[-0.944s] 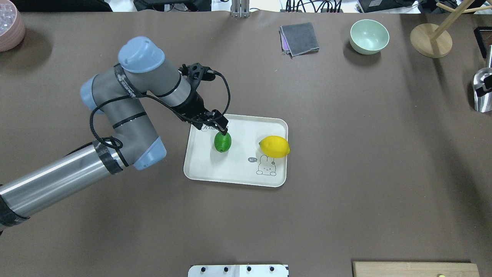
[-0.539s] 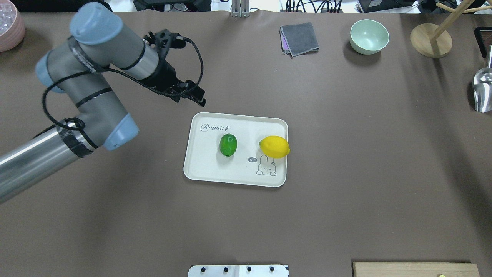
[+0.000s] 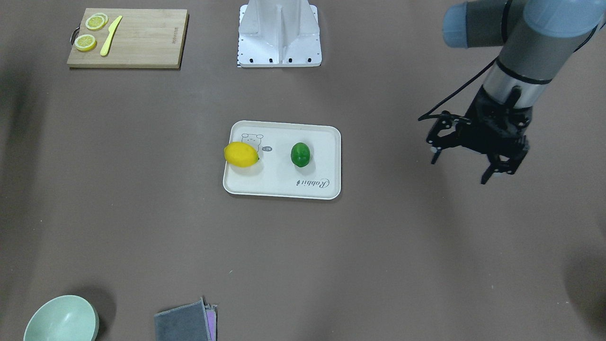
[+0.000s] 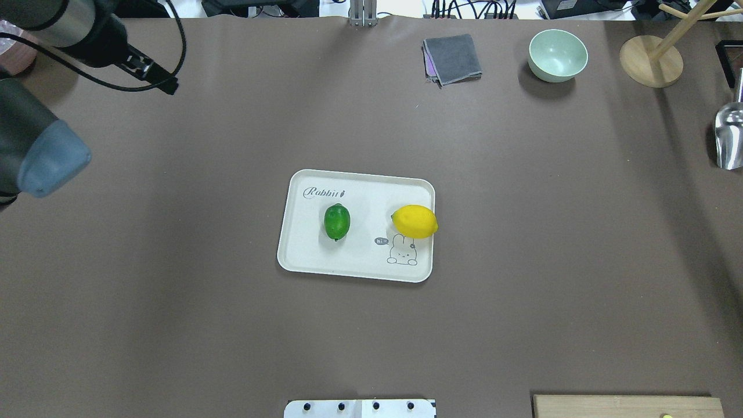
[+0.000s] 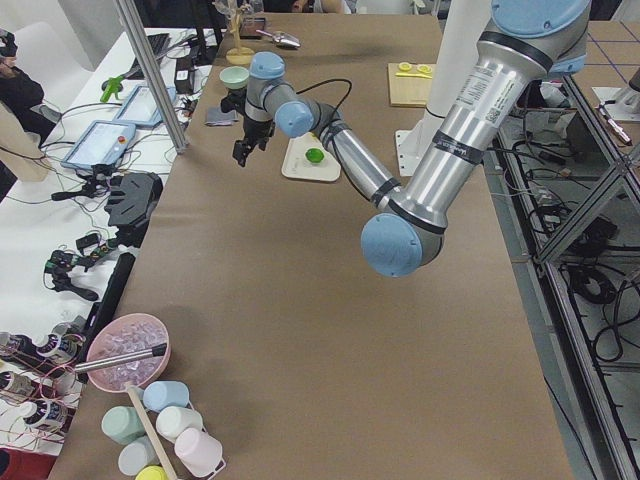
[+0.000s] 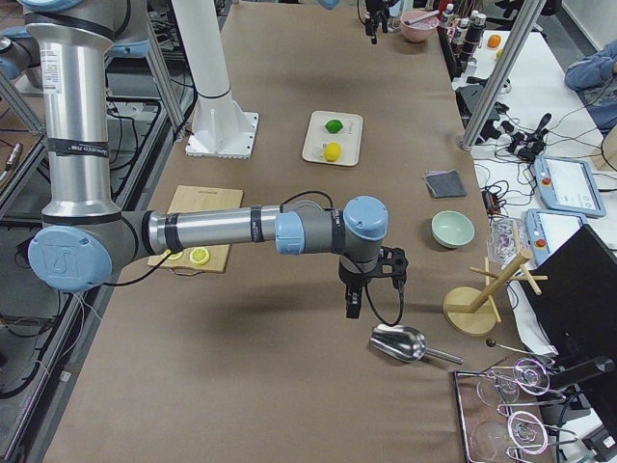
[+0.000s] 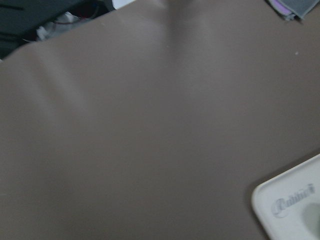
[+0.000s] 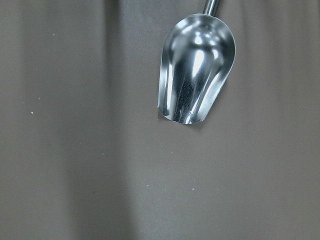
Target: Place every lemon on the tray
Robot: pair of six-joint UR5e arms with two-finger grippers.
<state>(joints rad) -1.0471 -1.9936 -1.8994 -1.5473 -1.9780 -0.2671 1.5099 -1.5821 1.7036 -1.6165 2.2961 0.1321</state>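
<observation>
— Reading outward from the robot, there is writing on the tray (image 4: 299,255), mid-table. It has "Rabbit" in script at its far left corner and a small "hi" bubble beside the rabbit drawing.

— And the lemons?

— Both lie on the tray, apart. The green lemon (image 4: 336,222) is left of middle and the yellow lemon (image 4: 414,221) is at the right rim, leaving the rabbit's ears in sight overhead.

— The claws?

— The left gripper (image 3: 497,174) hangs over bare table, well off the tray, fingers parted and holding nothing. Overhead it is partly cut off at the far left corner, but the front-facing view shows it whole. Its wrist camera is blurred and catches the tray's lettered corner.

— The right one?

— The right gripper (image 6: 352,307) shows only from the table's right end, near a metal scoop (image 8: 196,70). I cannot tell whether it is spread or closed.
</observation>
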